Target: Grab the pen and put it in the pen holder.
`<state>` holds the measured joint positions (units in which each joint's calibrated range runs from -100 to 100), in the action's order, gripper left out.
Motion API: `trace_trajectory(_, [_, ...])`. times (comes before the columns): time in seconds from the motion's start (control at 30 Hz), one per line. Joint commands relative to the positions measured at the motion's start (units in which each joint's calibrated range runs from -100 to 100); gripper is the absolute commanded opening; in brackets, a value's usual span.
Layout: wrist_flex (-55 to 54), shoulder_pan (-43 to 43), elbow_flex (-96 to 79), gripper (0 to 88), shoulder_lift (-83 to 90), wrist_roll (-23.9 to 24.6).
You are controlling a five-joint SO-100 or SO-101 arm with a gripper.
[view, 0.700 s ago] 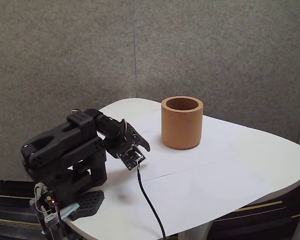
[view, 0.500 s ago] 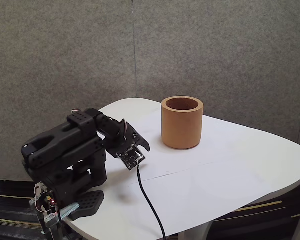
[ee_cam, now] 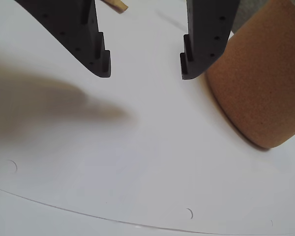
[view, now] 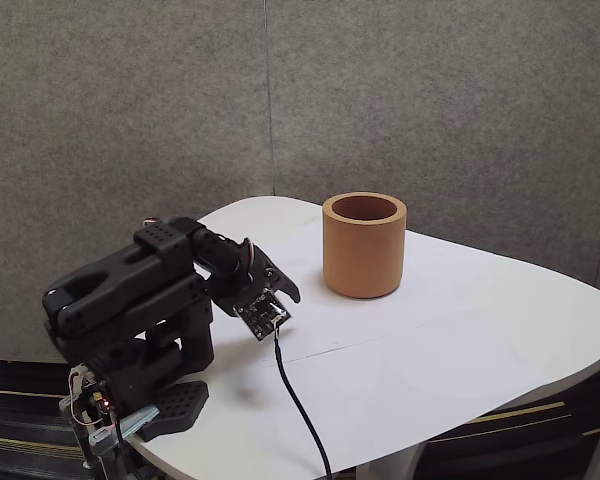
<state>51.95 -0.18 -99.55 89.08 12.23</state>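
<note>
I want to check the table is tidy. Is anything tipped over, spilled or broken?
Nothing stands out. The cup stands upright on the white table, and the open gripper hangs over bare tabletop beside it.

White table [view: 460, 350] bearing pen holder [view: 364, 245]

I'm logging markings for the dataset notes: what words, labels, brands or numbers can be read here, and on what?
None can be read. The pen holder is plain, the table bare white, and the arm's small circuit board is too small and blurred to make out any print. The open pincer bears no lettering.
</note>
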Motion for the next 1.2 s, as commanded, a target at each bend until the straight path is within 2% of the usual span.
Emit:
trace_trajectory(0.0, [0.25, -0.26, -0.09, 19.9, 0.27, -0.1])
trace_trajectory(1.17, [0.25, 0.11, -0.09, 19.9, 0.27, 0.27])
